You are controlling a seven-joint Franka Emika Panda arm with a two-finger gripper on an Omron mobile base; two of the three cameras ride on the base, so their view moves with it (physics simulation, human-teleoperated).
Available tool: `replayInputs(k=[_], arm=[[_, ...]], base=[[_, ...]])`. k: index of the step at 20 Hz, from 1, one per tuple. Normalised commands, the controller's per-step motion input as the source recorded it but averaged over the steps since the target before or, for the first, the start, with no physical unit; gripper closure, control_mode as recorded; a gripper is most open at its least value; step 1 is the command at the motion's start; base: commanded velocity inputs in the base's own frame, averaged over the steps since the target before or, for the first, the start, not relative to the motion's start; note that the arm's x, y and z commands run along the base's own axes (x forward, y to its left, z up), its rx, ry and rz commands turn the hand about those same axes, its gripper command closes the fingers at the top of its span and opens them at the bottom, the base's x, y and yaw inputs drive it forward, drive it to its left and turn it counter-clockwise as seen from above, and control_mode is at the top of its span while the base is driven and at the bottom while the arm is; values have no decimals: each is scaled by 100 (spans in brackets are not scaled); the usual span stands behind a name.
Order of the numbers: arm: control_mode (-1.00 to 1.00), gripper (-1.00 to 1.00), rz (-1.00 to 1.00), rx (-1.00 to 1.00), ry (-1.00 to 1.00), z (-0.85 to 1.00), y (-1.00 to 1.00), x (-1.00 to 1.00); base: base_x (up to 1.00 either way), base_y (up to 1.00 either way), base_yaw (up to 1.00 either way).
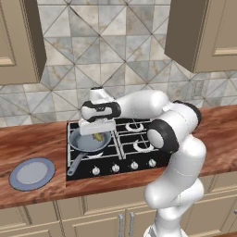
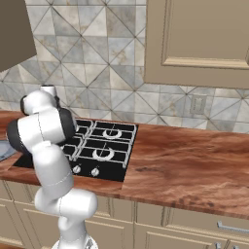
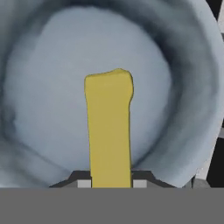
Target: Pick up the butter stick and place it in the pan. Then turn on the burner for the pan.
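Observation:
The butter stick (image 3: 109, 127), a thin yellow bar, is clamped between my two fingertips and reaches out over the pale bowl of the pan (image 3: 48, 109) in the hand view. My gripper (image 3: 109, 183) is shut on it. In the left base view the hand hangs low over the grey-blue pan (image 1: 88, 144) on the front left burner, and a bit of the yellow butter stick (image 1: 98, 137) shows under the hand inside the pan's rim. The pan's dark handle points toward the front left. Whether the butter touches the pan floor I cannot tell.
A row of knobs (image 1: 124, 166) lines the front of the black cooktop (image 1: 139, 157). The front right burner (image 1: 143, 146) and back right burner (image 1: 134, 126) are bare. A flat blue-grey plate (image 1: 32, 173) lies on the wooden counter to the left. Cabinets hang above.

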Motion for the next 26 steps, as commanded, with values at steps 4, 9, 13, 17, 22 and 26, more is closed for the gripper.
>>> replayInputs(k=[4, 9, 13, 17, 22, 26], arm=[[-100, 100, 0, 0, 1, -22, 11, 8], [-100, 100, 0, 0, 2, -18, 18, 13], [-100, 100, 0, 0, 1, -19, 14, 13], [-100, 100, 0, 0, 2, -17, 11, 14], [-100, -100, 0, 0, 2, -5, 2, 1], [-100, -100, 0, 0, 0, 0, 0, 0]], base=[[0, 0, 0], [0, 0, 0], [0, 0, 0], [0, 0, 0], [0, 0, 0], [0, 0, 0]])
